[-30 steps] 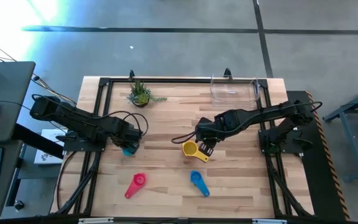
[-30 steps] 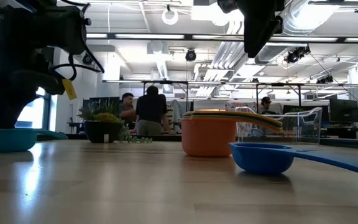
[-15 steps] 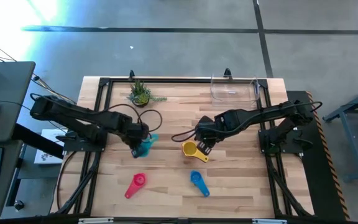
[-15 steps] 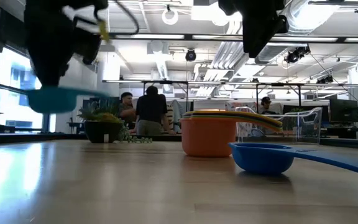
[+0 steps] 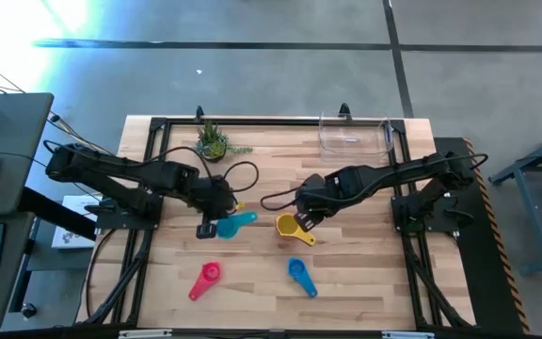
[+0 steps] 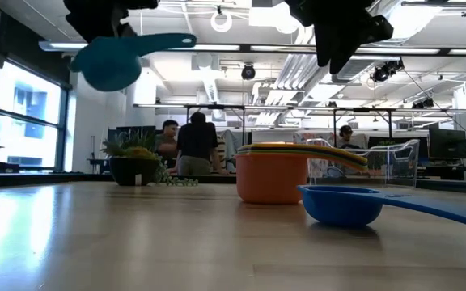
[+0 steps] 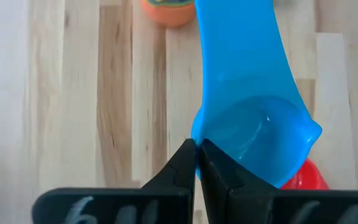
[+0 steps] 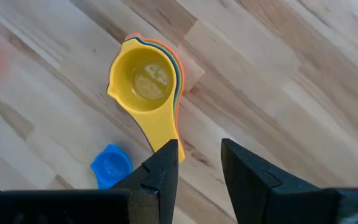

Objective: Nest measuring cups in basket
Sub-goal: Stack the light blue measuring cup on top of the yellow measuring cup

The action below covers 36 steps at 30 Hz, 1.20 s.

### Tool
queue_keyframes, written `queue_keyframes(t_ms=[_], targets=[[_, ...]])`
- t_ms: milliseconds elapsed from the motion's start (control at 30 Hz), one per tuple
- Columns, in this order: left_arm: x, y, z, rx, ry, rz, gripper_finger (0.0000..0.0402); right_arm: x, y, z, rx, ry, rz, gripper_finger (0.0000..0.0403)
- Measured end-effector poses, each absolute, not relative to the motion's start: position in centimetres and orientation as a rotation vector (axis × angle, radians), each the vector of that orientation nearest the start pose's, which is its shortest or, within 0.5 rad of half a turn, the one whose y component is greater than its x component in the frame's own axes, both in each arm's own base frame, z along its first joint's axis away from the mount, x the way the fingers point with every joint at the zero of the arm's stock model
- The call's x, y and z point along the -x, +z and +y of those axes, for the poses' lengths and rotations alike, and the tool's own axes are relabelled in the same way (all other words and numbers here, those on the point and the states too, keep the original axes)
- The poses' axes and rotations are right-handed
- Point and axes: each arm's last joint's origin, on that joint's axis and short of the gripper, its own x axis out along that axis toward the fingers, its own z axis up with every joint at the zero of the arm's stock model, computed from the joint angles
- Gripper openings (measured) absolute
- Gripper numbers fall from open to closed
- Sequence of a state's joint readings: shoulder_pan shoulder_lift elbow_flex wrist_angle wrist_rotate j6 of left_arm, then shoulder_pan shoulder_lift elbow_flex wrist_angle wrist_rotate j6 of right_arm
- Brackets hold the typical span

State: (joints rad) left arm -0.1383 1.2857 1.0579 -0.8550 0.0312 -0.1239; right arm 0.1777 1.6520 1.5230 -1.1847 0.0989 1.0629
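Teal is the colour I have in the air: my left gripper (image 5: 216, 218) is clamped on the rim of the teal cup (image 5: 237, 222), lifted clear of the table (image 5: 365, 282), just beside the nested stack (image 5: 288, 225). That stack, yellow on top and orange-red outermost, sits on the wood with my right gripper (image 5: 304, 220) hovering high over its handle, fingers spread and empty. The blue cup (image 5: 298, 271) lies near the stack, the pink cup (image 5: 207, 276) farther off. The basket (image 5: 354, 135) stands well apart from the stack, with nothing in it that I can see. I judge roughly half done.
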Motion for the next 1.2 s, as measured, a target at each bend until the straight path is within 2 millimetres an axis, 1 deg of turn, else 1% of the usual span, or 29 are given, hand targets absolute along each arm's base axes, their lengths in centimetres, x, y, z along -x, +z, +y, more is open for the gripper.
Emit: queue_keyframes(t_ms=[67, 233, 467, 700, 800, 900, 1033, 1200], targets=[[-24.4, 27.1, -3.5, 0.024, -0.100, 1.100, 0.0001, -31.2, 30.1, 5.4, -0.757, -0.639, 1.178, 0.0114], [-25.7, 25.3, -4.0, -0.036, -0.137, 1.164, 0.0001, -31.1, 30.1, 6.1, -0.800, -0.666, 1.165, 0.0114], [-27.8, 22.4, -6.0, -0.104, -0.197, 1.204, 0.0001, -31.0, 30.1, 6.8, -0.836, -0.689, 1.150, 0.0114], [-29.4, 20.1, -8.1, -0.152, -0.256, 1.195, 0.0001, -31.0, 30.1, 6.7, -0.846, -0.712, 1.130, 0.0114], [-29.7, 19.1, -8.8, -0.187, -0.287, 1.204, 0.0002, -31.0, 30.2, 6.7, -0.839, -0.720, 1.119, 0.0114], [-29.8, 18.5, -9.2, -0.203, -0.300, 1.224, 0.0010, -31.0, 30.2, 6.7, -0.839, -0.719, 1.117, 0.0114], [-29.9, 17.8, -9.5, -0.204, -0.310, 1.249, 0.0021, -31.1, 30.2, 6.7, -0.839, -0.719, 1.113, 0.0114], [-30.1, 17.1, -9.5, -0.201, -0.304, 1.274, 0.0017, -31.1, 30.2, 6.7, -0.838, -0.719, 1.107, 0.0114]])
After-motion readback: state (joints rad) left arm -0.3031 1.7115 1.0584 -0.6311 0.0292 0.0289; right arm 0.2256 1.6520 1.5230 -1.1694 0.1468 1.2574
